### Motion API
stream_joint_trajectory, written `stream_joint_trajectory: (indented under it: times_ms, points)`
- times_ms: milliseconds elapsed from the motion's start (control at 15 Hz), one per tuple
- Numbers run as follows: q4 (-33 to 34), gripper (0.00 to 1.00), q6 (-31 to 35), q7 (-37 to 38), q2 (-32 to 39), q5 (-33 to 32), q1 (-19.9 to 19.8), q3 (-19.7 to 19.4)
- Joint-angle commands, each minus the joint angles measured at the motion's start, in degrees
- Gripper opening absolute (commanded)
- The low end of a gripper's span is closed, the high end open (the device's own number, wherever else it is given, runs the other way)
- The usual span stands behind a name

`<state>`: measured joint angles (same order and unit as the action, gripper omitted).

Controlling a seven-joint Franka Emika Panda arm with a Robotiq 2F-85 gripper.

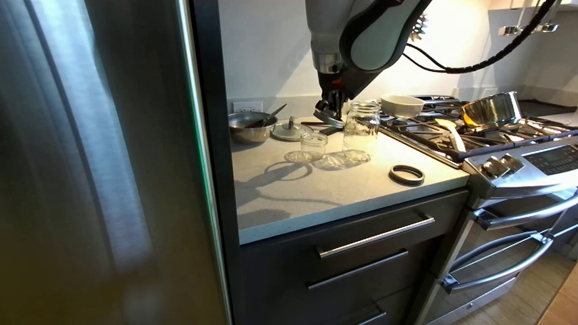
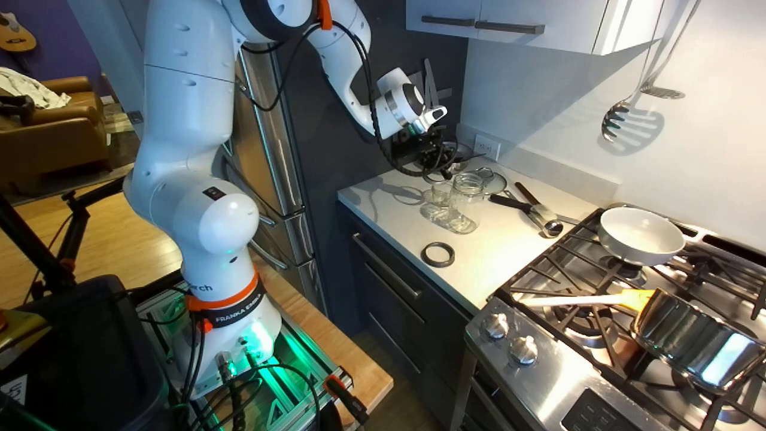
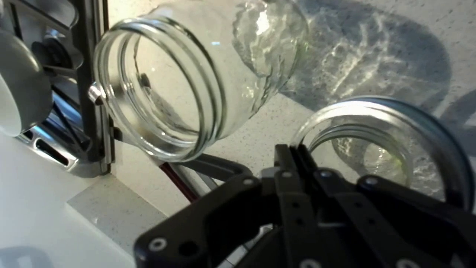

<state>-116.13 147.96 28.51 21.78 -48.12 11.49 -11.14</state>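
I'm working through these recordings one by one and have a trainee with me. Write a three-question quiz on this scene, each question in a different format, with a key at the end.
1. What is the end effector holding?
A) the spatula
B) a metal ring
C) the pot

2. True or false: the white bowl rests on the stove.

3. Fill in the blank (open or capped): the mouth of the large jar is ____.

Key
1. B
2. True
3. open, as the wrist view shows
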Motion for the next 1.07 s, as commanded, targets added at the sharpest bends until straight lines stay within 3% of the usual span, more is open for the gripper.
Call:
stream_joint_trajectory:
  times_ms: [0, 533, 1000]
  points:
    - [2.43, 0.01, -3.09, 7.24, 2.73, -8.61, 1.33, -0.37]
    - [4.43, 0.01, -11.56, 12.79, 5.22, -19.07, 0.41, 3.92]
    - [7.56, 0.01, -13.33, 11.60, 8.72, -20.91, -0.83, 7.26]
